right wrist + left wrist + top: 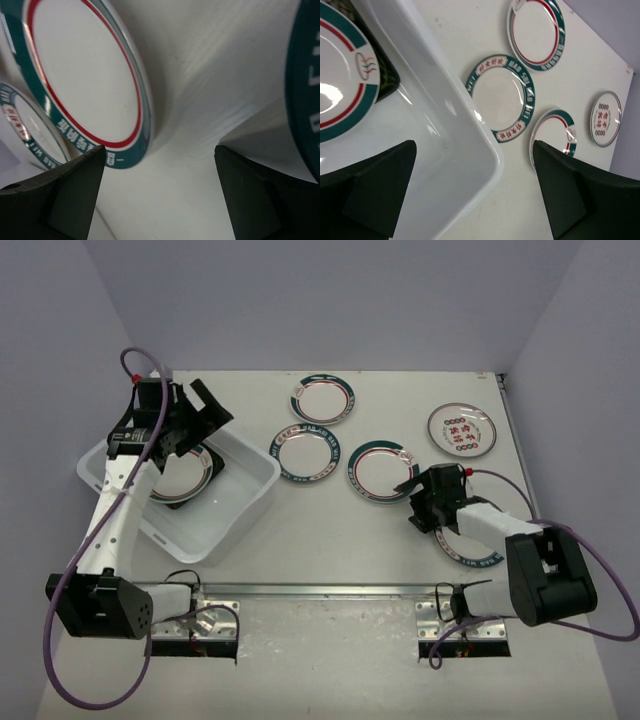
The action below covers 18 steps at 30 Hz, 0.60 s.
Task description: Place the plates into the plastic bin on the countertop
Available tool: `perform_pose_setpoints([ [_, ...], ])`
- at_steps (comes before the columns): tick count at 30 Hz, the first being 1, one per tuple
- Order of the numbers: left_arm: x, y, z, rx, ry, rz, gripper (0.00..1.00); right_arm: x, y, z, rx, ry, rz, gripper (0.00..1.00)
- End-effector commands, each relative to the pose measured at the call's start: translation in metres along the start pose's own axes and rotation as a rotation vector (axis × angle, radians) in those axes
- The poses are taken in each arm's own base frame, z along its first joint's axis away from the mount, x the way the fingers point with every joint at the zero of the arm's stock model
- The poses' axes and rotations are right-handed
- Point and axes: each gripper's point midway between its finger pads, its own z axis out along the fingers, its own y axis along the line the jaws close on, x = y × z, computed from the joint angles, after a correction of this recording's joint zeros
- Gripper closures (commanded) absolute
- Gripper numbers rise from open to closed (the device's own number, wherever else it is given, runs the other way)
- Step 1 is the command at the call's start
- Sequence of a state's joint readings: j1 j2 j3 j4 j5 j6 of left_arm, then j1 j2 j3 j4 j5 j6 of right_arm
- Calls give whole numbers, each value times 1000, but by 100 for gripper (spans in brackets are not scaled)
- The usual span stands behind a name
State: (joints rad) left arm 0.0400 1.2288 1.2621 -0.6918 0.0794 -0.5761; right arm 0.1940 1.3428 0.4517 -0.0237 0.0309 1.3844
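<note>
The plastic bin [235, 508] stands at the left of the countertop [340, 530]. Inside it a teal-rimmed plate [340, 90] lies on a black square plate [388, 75]. My left gripper [205, 420] hangs open over the bin's far right corner and holds nothing [475, 150]. Three teal-rimmed plates [323, 398] [305, 454] [381, 469] lie on the countertop. A further one [470, 552] is partly hidden under my right arm. My right gripper [413, 505] is low between the last two, open, with the rim of a plate between its fingers [160, 150]. That plate [85, 75] lies partly under its left finger.
A silver-rimmed plate with red characters [461, 430] lies at the back right. A metal rail [330, 590] runs along the front edge. Purple cables loop from both arms. The white side walls close in the table at left, right and back.
</note>
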Motion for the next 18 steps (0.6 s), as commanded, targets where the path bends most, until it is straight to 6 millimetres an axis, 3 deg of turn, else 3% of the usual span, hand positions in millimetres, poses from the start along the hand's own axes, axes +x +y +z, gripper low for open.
perform_pose_setpoints([
  [1,32,-32,-3,102,75,85,0,-25,24,17,-146,-145,55,13],
  [5,53,-34,-9,149,130,114,0,-24,24,28,-178,-151,73,28],
  [9,56,-33,-22,167,124,137,0,-19,14,38,-145,-130,90,60],
  [11,56,-33,-26,167,124,157,0,-18,18,37,-173,-126,94,79],
  [12,55,-34,-29,173,126,169,0,-19,25,32,-210,-128,86,89],
  [15,59,-43,-34,222,164,190,0,-22,47,17,-303,-139,51,99],
  [18,71,-74,-44,396,250,221,0,-23,94,-11,-426,-110,-95,100],
])
